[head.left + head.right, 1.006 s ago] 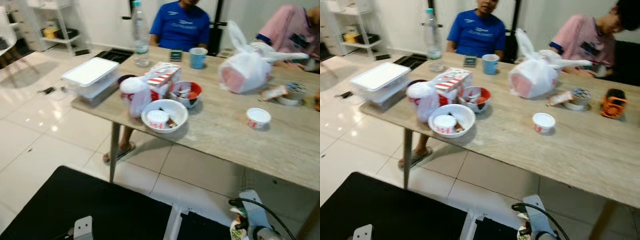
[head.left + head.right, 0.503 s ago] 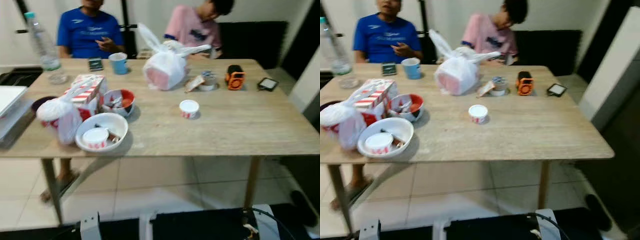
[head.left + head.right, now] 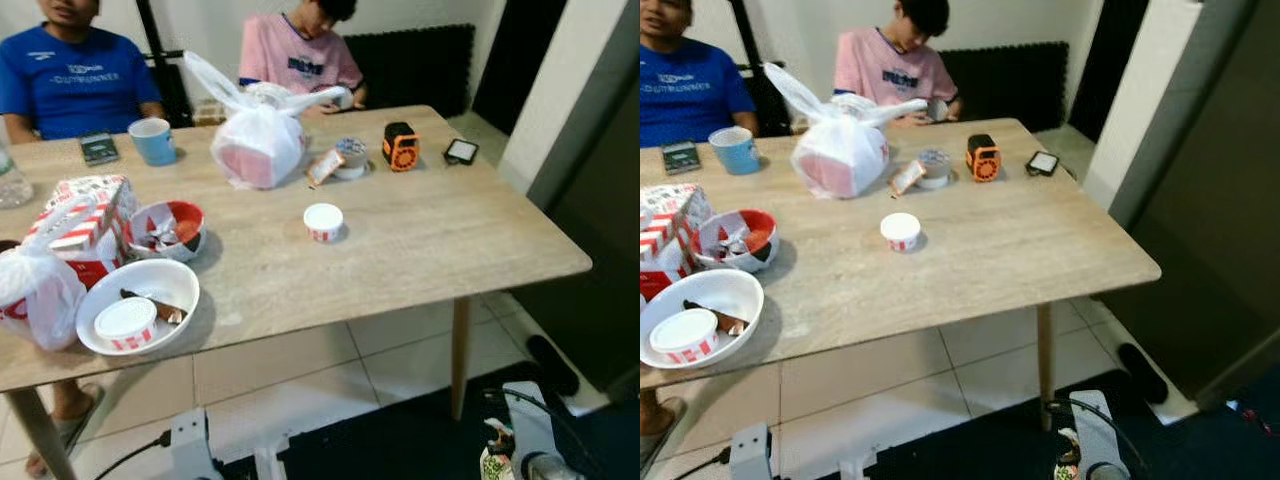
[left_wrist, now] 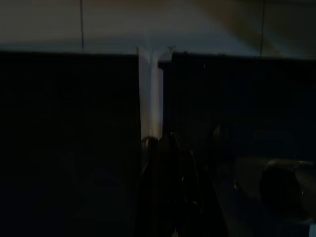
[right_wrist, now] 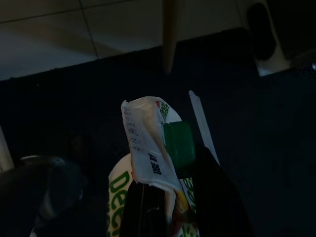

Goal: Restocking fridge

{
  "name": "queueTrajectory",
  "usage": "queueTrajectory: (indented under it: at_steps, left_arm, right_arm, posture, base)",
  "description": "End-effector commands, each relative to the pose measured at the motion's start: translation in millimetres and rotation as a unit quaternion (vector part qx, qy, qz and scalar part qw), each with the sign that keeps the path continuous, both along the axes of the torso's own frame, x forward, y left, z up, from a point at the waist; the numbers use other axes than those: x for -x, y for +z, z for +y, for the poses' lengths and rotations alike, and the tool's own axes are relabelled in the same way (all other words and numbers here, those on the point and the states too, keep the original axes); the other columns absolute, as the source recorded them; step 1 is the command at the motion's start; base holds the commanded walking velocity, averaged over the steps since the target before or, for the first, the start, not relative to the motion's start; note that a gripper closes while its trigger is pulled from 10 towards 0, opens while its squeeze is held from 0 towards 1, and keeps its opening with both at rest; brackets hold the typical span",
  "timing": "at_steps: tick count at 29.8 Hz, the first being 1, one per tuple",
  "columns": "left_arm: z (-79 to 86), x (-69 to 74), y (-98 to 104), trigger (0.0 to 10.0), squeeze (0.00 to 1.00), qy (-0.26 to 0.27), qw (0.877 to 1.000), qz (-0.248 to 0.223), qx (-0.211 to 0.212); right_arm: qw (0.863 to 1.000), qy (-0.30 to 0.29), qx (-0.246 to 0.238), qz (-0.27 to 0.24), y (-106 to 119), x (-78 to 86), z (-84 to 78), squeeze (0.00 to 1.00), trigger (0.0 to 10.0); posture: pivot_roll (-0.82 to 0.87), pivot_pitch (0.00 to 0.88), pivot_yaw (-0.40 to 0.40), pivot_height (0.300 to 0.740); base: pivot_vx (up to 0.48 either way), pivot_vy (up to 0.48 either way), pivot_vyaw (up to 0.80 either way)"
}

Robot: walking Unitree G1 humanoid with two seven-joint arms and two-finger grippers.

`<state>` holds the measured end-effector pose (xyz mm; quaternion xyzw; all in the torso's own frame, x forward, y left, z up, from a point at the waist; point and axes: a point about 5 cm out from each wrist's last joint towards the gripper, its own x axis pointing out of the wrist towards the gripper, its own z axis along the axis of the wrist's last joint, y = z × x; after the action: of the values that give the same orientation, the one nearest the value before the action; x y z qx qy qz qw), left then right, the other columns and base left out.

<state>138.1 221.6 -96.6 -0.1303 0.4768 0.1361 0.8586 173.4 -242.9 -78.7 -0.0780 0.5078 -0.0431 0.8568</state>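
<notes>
My right gripper (image 5: 173, 185) is shut on a white carton (image 5: 147, 143) with green print and a green cap (image 5: 177, 143), held low above a black floor mat. The carton's top (image 3: 493, 465) also shows at the bottom right of the left eye view, beside my right arm (image 3: 530, 455). A tall dark grey appliance face (image 3: 600, 210) stands at the right, past a white wall edge (image 3: 560, 90). In the very dark left wrist view my left gripper (image 4: 165, 148) hangs over the same mat.
A wooden table (image 3: 440, 240) ahead holds a white plastic bag (image 3: 258, 150), bowls (image 3: 140, 305), a small cup (image 3: 323, 220) and an orange gadget (image 3: 400, 146). Two people (image 3: 295, 60) sit behind it. A dark slipper (image 3: 552, 365) lies by the table leg (image 3: 460, 350).
The camera has swung right: the table slid left in view, and the dark appliance face and white wall edge came in at the right. The carton stays in my right gripper.
</notes>
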Motion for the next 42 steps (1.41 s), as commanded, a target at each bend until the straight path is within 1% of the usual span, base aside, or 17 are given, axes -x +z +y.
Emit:
queueTrajectory:
  at_steps: [1,7,18,19,25,36,42]
  left_arm:
    - [-3.0,0.2,-1,10.0,0.0,-0.008,1.0,0.004,-0.001]
    - [-2.1,3.0,-2,10.0,0.0,-0.013,1.0,0.007,-0.005]
    - [-6.3,-1.9,0,10.0,0.0,-0.01,1.0,-0.007,0.01]
    - [-6.7,-1.3,-1,10.0,0.0,-0.013,1.0,-0.006,0.011]
    - [-7.6,-0.4,-1,10.0,0.0,-0.012,1.0,-0.003,0.019]
    - [-12.0,-0.6,-2,10.0,0.0,-0.015,0.999,-0.004,0.037]
    - [-14.5,2.7,-3,10.0,0.0,-0.016,0.999,0.002,0.043]
  right_arm:
    - [1.0,-0.007,0.001,0.003,-1,2.7,-1.7,0.0,10.0]
    - [1.0,-0.004,0.001,0.01,-3,6.9,-0.4,0.0,10.0]
    - [1.0,0.011,0.004,0.012,-4,7.0,1.8,0.0,10.0]
    - [1.0,0.013,0.004,0.009,-3,5.8,2.4,0.0,10.0]
    - [1.0,0.015,0.004,0.008,-3,4.2,2.7,0.0,10.0]
    - [1.0,0.027,0.007,0.013,-3,5.9,3.3,0.0,10.0]
    - [0.999,0.035,0.008,0.015,-4,5.8,4.4,0.0,10.0]
  posture:
    - [0.0,0.0,-0.016,0.74]
    - [-0.01,0.0,-0.01,0.74]
    - [0.0,0.0,-0.01,0.74]
    - [-0.01,0.0,0.0,0.74]
    - [-0.01,0.0,-0.003,0.74]
    - [-0.01,0.0,-0.001,0.74]
    - [-0.01,0.0,-0.001,0.74]
  base:
    - [0.0,0.0,-0.77]
    - [0.0,0.0,-0.77]
    - [0.0,0.0,-0.77]
    - [0.0,0.0,0.0]
    - [0.0,0.0,0.0]
    - [0.0,0.0,0.0]
    - [0.0,0.0,0.0]
